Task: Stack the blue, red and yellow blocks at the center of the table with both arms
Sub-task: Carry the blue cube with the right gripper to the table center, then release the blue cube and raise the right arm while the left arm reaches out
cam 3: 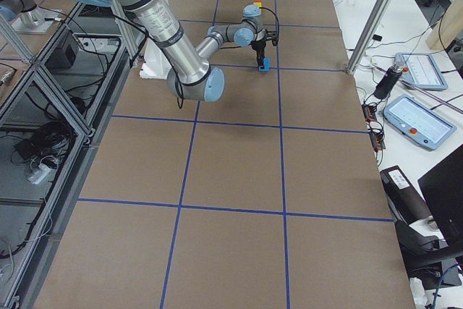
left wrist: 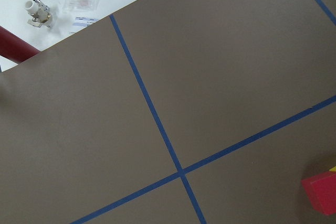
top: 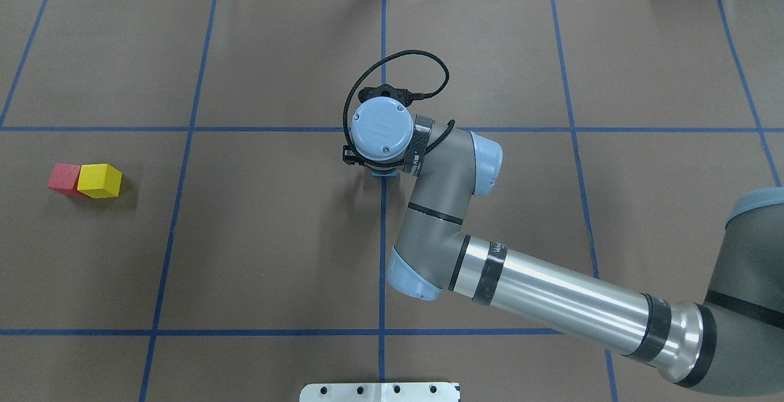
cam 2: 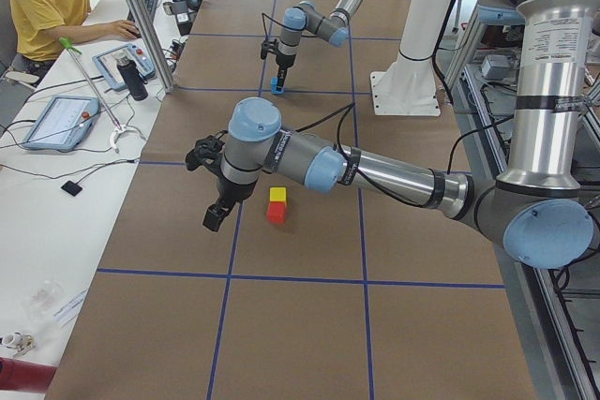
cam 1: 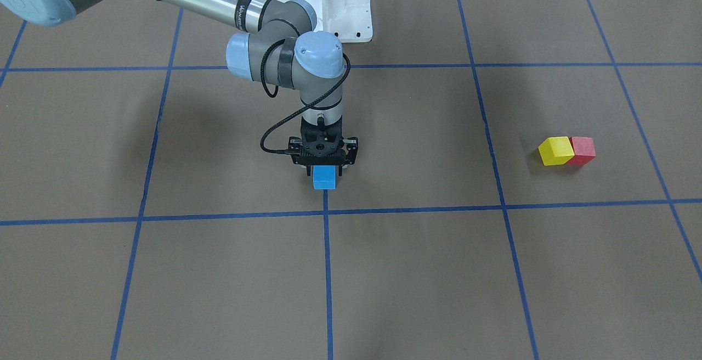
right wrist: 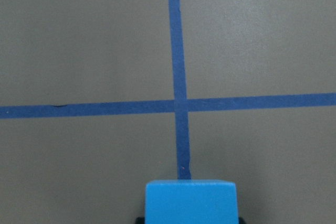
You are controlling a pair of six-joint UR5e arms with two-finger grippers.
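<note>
Frontally, right tool (cam 1: 324,171) releases blue block (cam 1: 324,178) on the surface (cam 1: 219,294), just robot-side of the tape cross (cam 1: 326,212). Yellow block (cam 1: 555,150) and red block (cam 1: 583,149) touch, well apart from that cross. Exterior left view: left tool (cam 2: 214,217) hangs near those two, far from the cross; can't tell its grip state.

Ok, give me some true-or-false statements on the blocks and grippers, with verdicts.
The blue block sits between the right gripper's fingers. True.
The yellow block is stacked on the red block. False: they sit side by side on the table, touching.
The blue block is on a tape line. True.
The left gripper holds the red block. False: it hangs apart from it, and the red block lies on the table.
</note>
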